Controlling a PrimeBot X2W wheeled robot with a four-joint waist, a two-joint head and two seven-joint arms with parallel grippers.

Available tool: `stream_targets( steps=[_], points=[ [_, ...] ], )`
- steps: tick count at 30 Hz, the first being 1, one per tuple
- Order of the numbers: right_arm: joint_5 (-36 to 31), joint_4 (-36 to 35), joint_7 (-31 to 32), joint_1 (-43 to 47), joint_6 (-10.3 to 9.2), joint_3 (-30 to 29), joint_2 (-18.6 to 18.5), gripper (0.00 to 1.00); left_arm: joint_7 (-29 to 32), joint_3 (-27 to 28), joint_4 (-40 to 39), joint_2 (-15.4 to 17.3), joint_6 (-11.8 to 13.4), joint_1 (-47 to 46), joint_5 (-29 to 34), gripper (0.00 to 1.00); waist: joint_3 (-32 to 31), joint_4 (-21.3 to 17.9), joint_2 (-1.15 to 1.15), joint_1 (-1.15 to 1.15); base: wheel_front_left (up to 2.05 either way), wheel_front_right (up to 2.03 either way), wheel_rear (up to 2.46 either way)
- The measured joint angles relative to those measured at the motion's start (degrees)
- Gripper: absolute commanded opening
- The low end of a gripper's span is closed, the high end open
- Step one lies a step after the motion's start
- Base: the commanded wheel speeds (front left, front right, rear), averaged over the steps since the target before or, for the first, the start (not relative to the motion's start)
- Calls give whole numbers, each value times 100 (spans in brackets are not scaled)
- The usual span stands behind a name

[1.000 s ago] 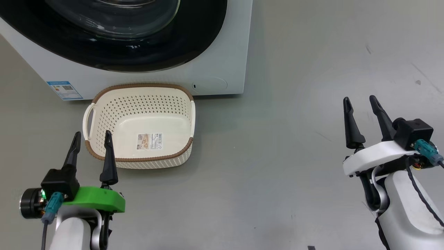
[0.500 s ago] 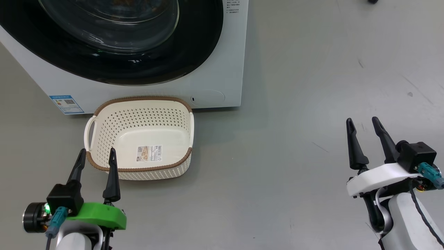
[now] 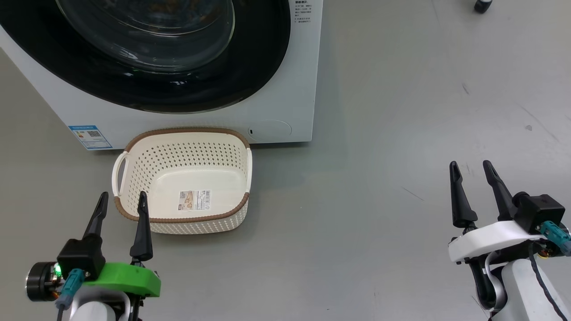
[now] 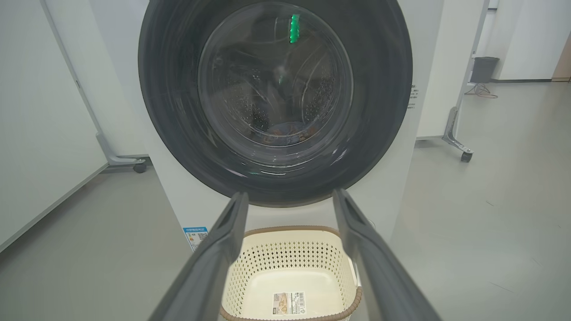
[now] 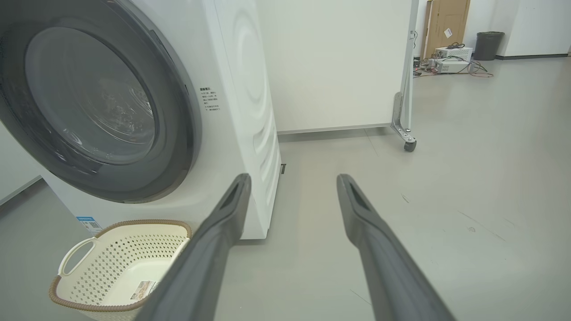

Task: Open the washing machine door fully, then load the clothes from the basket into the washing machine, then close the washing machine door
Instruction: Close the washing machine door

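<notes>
Door [image 4: 274,102] looks shut, basket [image 3: 196,226] empty. Left gripper [image 3: 123,195], right gripper [image 3: 469,163]: fingers wide, holding nothing. Likely wrap-up: confirm door sits flush; keep both clear of basket.

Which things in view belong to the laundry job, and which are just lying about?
Job: washing machine; its door, shut; basket, empty; clothes, dimly visible through the door.
Lying about: grey bin; cardboard box; equipment with cables; wheeled white partition.

Grey floor [image 3: 401,111], white wheeled partition panels [image 5: 334,67]
</notes>
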Motion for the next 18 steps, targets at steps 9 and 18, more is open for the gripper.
stream_targets(
  steps=[9, 18],
  points=[
    [-97, -51, 0, 62, 8, -54, 58, 100, 0, -3, -4, -1, -8, 5, 42, 100, -6, 61, 0, 0, 0, 0, 0],
    [-133, -77, 0, 140, 54, -113, 132, 100, 0, -10, -14, -4, -47, 6, 48, 100, 8, 126, 0, 0, 0, 0, 0]
  ],
)
